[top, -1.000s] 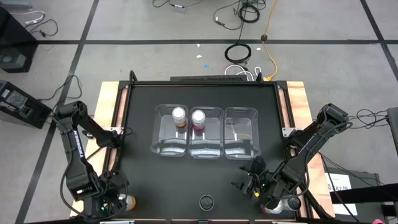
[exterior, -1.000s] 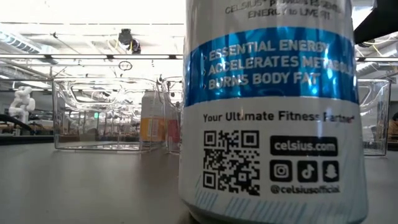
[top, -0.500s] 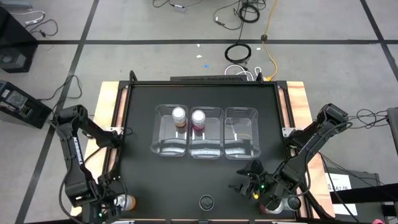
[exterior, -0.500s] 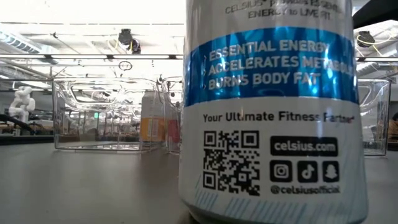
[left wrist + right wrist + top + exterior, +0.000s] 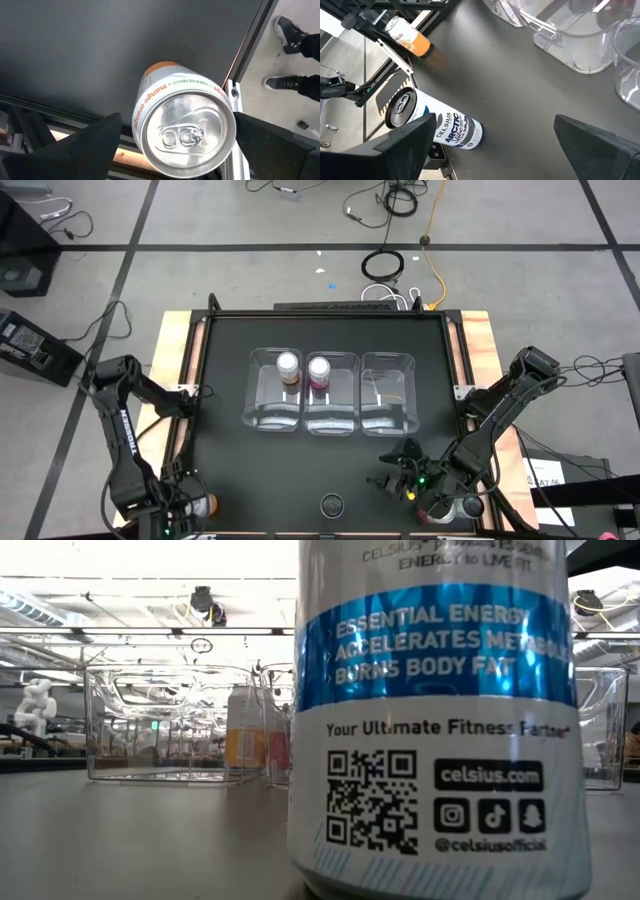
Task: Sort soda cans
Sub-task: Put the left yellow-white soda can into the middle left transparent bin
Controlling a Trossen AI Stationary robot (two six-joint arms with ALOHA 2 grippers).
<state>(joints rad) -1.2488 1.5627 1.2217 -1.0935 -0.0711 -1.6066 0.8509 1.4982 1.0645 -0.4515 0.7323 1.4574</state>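
1. We are working a black worktop (image 5: 230, 470) with three clear bins (image 5: 332, 392), two holding one can each.
2. Our left end effector (image 5: 175, 145), jaws wide, is straddling the orange can (image 5: 182, 127) at the worktop's near-left corner; closing probably comes next.
3. Our right end effector (image 5: 492, 150) is waiting wide by the silver can (image 5: 432, 125).

A matte black rectangular tabletop (image 5: 230, 470) is carrying three clear plastic bins (image 5: 331, 392) side by side, an orange soda can (image 5: 203, 505) and a silver-white can (image 5: 331, 504) at its near edge.
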